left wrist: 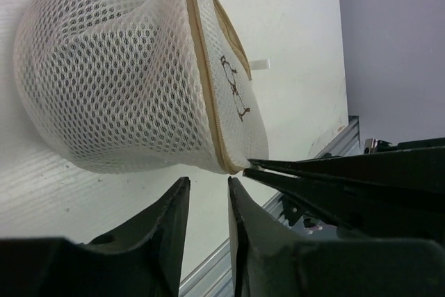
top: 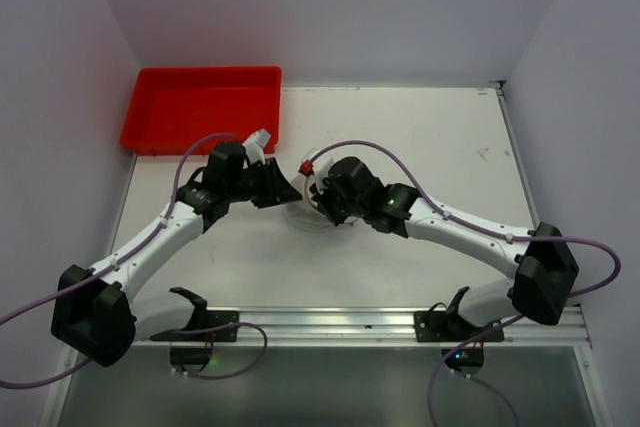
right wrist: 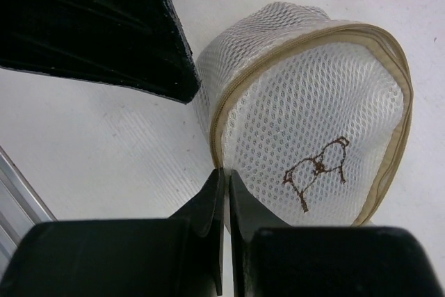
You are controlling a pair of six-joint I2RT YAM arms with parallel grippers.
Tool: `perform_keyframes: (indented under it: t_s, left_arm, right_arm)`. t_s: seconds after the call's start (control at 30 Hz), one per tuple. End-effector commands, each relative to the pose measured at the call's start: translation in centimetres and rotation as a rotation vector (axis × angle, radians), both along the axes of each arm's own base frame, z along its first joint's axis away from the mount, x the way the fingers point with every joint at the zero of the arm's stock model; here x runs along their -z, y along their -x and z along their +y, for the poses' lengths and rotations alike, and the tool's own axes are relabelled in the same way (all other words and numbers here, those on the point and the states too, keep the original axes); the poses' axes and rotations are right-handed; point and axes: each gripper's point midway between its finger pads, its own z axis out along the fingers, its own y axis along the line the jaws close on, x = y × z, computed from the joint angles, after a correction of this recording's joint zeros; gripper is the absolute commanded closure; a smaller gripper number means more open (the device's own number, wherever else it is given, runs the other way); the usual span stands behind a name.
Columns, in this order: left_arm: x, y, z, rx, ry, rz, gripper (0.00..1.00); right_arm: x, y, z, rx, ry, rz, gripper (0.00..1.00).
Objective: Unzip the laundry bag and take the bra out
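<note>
We found the laundry bag [right wrist: 306, 109] near the middle of the white table [top: 400, 127], tipped onto its mesh side wall. Its circular face, with the small brown bra drawing [right wrist: 316, 172], was turned toward the right arm. A tan zipper band [right wrist: 278, 53] ran round the edge of that face, and where it showed the zip looked closed. In the left wrist view a small white tab [left wrist: 259, 65] stuck out past the far edge of the face; we could not tell what it was.

The right gripper [right wrist: 224, 175] had its fingers drawn tight together, nipping the bag at the tan rim on its lower edge. Only a thin sliver of seam was caught between the tips.

The left gripper [left wrist: 208, 186] sat just beside the bag on the opposite side, at the mesh wall. Its jaws stood narrowly apart with nothing between them. We could not tell whether its tips touched the mesh.

From above, the two wrists nearly met over the bag and hid most of it. The red tray [top: 200, 73] sat well apart at the table's far left corner.
</note>
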Motion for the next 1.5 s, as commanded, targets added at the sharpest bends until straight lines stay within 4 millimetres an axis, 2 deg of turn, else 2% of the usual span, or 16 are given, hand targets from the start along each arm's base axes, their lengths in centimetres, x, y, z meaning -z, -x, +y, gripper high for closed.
perform_keyframes:
  t_s: [0.0,0.2,0.3,0.53,0.7,0.8,0.83,0.9,0.97,1.1,1.13,1.2,1.27,1.3,1.33,1.47]
  left_arm:
    - [-1.4,-0.1,0.3,-0.01,0.019,-0.041,0.65]
    - [-0.9,-0.1,0.1,-0.02,0.034,-0.027,0.62]
    - [-1.3,-0.3,-0.3,-0.013,0.062,-0.034,0.54]
    - [-1.6,-2.6,-0.3,-0.079,0.045,-0.059,0.44]
    - [0.6,-4.3,-0.7,-0.118,0.003,-0.002,0.51]
    - [0.7,-4.6,-1.7,-0.107,-0.006,-0.009,0.56]
    - [0.8,-5.0,-1.6,-0.126,-0.023,-0.02,0.59]
    - [1.4,-5.1,-1.5,-0.141,-0.053,-0.014,0.76]
    - [2.2,-4.9,-1.1,-0.157,-0.074,0.005,0.98]
    - [4.2,-3.4,0.0,-0.173,-0.107,0.049,1.0]
    - [4.6,-2.9,0.2,-0.172,-0.109,0.057,1.0]
    - [5.7,-1.8,0.7,-0.175,-0.116,0.08,1.0]
    - [6.2,-0.9,0.9,-0.168,-0.116,0.093,1.0]
    - [6.6,-0.3,1.1,-0.164,-0.118,0.099,1.0]
    - [6.6,-0.1,1.1,-0.162,-0.116,0.099,1.0]
    - [6.7,0.8,1.0,-0.148,-0.112,0.097,1.0]
  right_arm:
    - [-2.6,-0.3,-0.3,0.041,-0.083,-0.038,1.0]
    - [-4.2,0.3,-0.3,0.053,-0.167,-0.043,1.0]
    - [-4.5,0.2,-0.5,0.077,-0.181,-0.042,1.0]
    - [-7.0,-0.6,-2.1,0.208,-0.31,-0.113,1.0]
    - [-8.0,0.0,-3.0,0.234,-0.385,-0.129,1.0]
    - [-7.7,-0.1,-3.5,0.256,-0.378,-0.129,1.0]
    - [-7.8,-0.1,-3.9,0.272,-0.383,-0.131,1.0]
    - [-7.5,-0.5,-5.1,0.356,-0.4,-0.142,1.0]
    - [-7.0,-0.5,-6.9,0.439,-0.422,-0.151,1.0]
    - [-3.4,-0.4,-13.4,0.841,-0.463,-0.086,1.0]
    - [-1.3,0.2,-14.8,0.92,-0.448,-0.048,1.0]
    - [1.3,1.8,-17.6,1.1,-0.484,0.053,0.94]
    - [4.3,3.6,-19.5,1.187,-0.451,0.123,0.79]
    - [4.2,4.0,-19.6,1.215,-0.518,0.161,0.61]
    - [5.0,4.6,-19.6,1.211,-0.516,0.195,0.54]
    - [3.0,4.8,-18.7,1.153,-0.608,0.218,0.33]
